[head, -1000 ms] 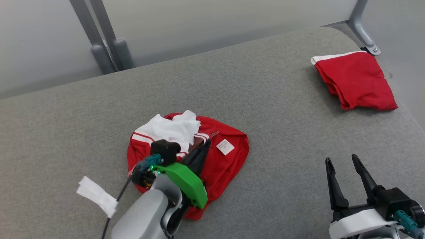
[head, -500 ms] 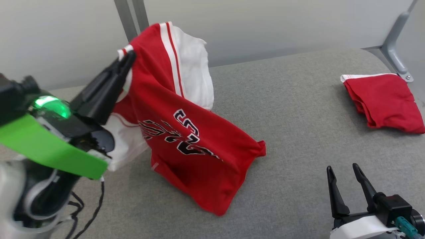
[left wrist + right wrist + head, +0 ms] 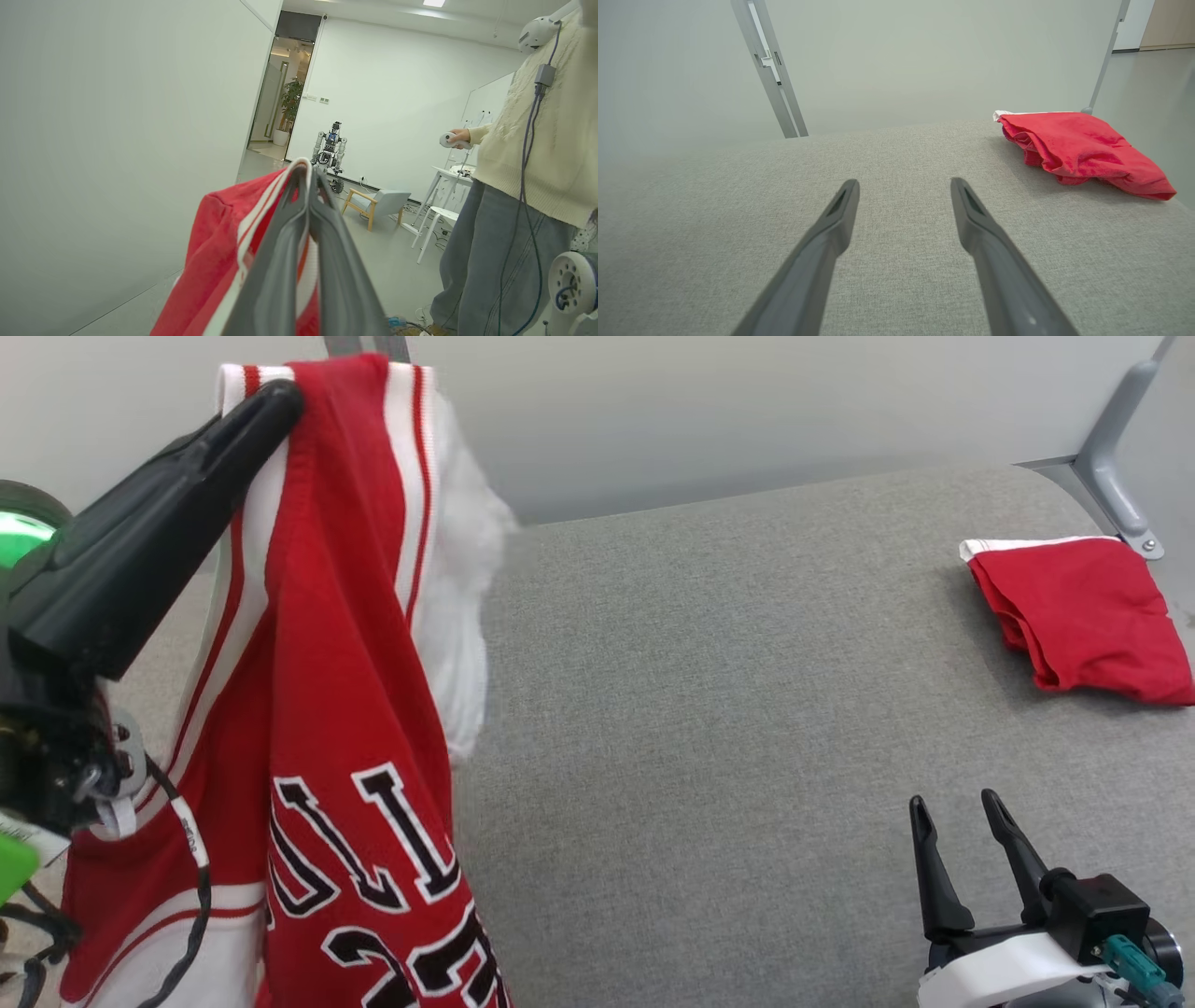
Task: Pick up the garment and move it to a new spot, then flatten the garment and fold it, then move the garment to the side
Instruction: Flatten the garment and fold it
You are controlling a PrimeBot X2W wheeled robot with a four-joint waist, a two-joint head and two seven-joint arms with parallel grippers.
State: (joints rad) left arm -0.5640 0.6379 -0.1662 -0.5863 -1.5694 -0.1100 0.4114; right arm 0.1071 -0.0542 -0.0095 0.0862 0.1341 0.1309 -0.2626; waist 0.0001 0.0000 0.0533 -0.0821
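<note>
Since 0.5 s earlier the left gripper (image 3: 280, 401) had risen higher and nearer the head camera, taking the red jersey (image 3: 345, 709) with it. The cloth that had been draped on the grey padded surface (image 3: 747, 709) now hung in a long fall over that surface's left side, its lower end cut off by the bottom of the head view. The jaws were pressed together on a red-and-white striped edge at the top of the jersey, and the left wrist view showed the 2 fingers (image 3: 280, 261) closed flat against each other with that trim pinched between them. Black-and-white lettering ran down the hanging front, and a white panel showed behind the red near the top. By the front right corner of the surface the right gripper (image 3: 952, 798) pointed toward the far edge, its 2 fingers spread apart with nothing between them. At the far right corner a second red garment (image 3: 1083, 616) with a white edge lay folded, well apart from both grippers. Beyond the far edge grey metal posts (image 3: 773, 79) stood against a pale wall (image 3: 924, 56). Past the left gripper's tips a person (image 3: 537, 140) in a cream sweater and jeans held a white controller (image 3: 451, 140). Farther off, another robot (image 3: 329, 149) stood near a doorway, close to a light-blue chair (image 3: 380, 203).
</note>
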